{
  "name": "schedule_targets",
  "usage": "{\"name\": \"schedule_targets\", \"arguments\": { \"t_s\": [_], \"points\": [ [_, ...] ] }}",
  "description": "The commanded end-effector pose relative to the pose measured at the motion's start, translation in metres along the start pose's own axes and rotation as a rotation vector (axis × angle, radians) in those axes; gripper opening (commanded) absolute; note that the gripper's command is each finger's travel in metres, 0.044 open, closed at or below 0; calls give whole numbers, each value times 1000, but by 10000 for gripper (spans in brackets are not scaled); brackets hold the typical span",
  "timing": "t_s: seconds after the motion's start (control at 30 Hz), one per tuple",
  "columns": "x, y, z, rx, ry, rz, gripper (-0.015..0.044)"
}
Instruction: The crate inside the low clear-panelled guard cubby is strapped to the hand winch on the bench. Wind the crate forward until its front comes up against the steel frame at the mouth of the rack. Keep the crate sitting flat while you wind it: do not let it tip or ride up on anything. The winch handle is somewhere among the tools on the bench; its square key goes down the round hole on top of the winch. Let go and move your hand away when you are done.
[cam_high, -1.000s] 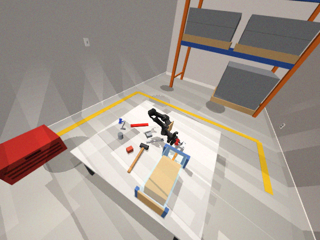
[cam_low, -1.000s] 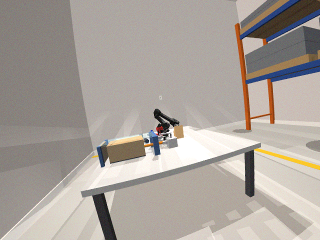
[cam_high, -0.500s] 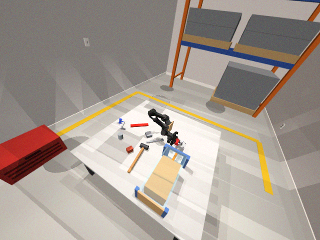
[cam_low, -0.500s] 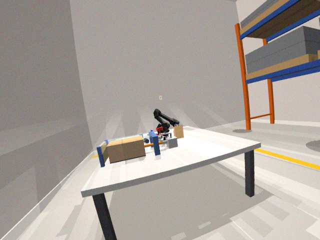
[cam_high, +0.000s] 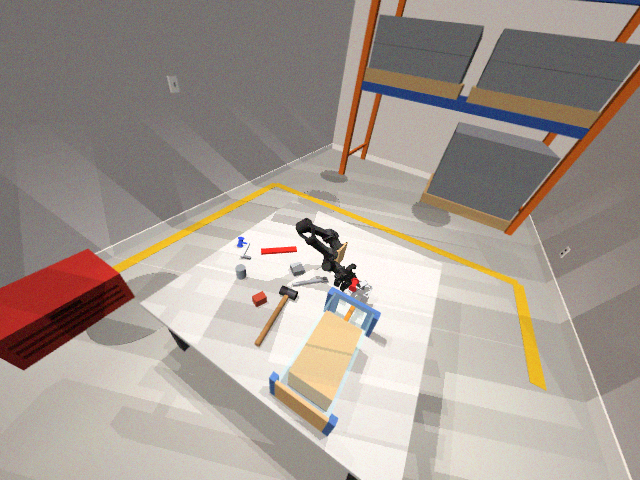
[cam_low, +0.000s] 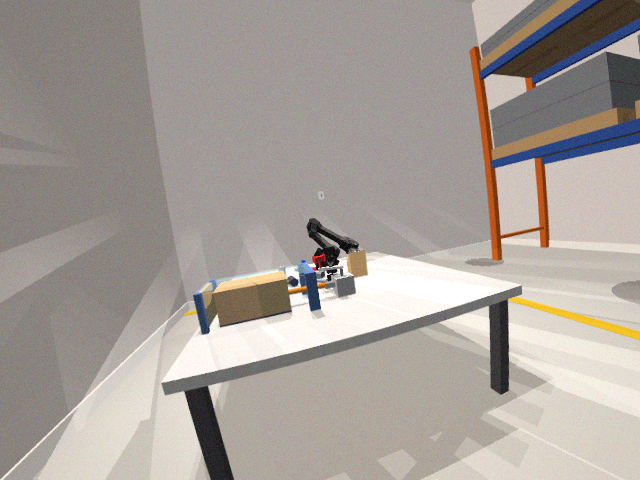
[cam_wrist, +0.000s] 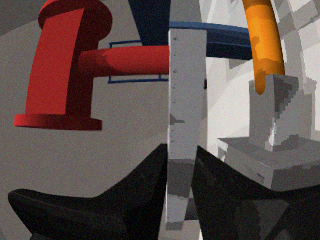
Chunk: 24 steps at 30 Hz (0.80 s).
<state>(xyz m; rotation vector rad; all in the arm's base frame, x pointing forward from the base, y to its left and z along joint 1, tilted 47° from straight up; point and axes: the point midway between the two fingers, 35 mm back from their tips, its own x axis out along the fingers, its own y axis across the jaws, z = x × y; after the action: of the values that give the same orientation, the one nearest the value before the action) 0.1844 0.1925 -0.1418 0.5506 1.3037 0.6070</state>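
Observation:
The tan crate (cam_high: 330, 341) (cam_low: 253, 299) sits flat inside the clear-panelled cubby, with a gap between its front and the blue steel frame (cam_high: 337, 291) (cam_low: 315, 291). An orange strap (cam_high: 349, 312) (cam_wrist: 265, 40) runs to the grey winch (cam_high: 358, 293) (cam_low: 345, 285) (cam_wrist: 270, 165). My gripper (cam_high: 347, 281) (cam_wrist: 178, 150) is shut on the flat grey arm of the winch handle (cam_wrist: 187, 90), whose red grip (cam_high: 354, 284) (cam_low: 319, 258) (cam_wrist: 52, 65) stands out to the left in the wrist view. The handle is above and beside the winch. The square key and round hole are hidden, so I cannot tell whether the key is seated.
A mallet (cam_high: 271, 320), a red block (cam_high: 259, 298), a grey wrench-like tool (cam_high: 310, 281), a grey block (cam_high: 297, 268), a grey cylinder (cam_high: 240, 272), a red bar (cam_high: 279, 250) and a blue-gripped crank (cam_high: 241, 241) lie on the bench. A tan board (cam_high: 341, 252) (cam_low: 357, 262) stands by the arm.

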Motion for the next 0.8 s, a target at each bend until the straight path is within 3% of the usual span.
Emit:
{"name": "schedule_targets", "arguments": {
  "t_s": [0.0, 0.77],
  "points": [
    [0, 0, -1, -5, 2, 6, 0],
    [0, -7, -1, -5, -8, 6, 0]
  ]
}}
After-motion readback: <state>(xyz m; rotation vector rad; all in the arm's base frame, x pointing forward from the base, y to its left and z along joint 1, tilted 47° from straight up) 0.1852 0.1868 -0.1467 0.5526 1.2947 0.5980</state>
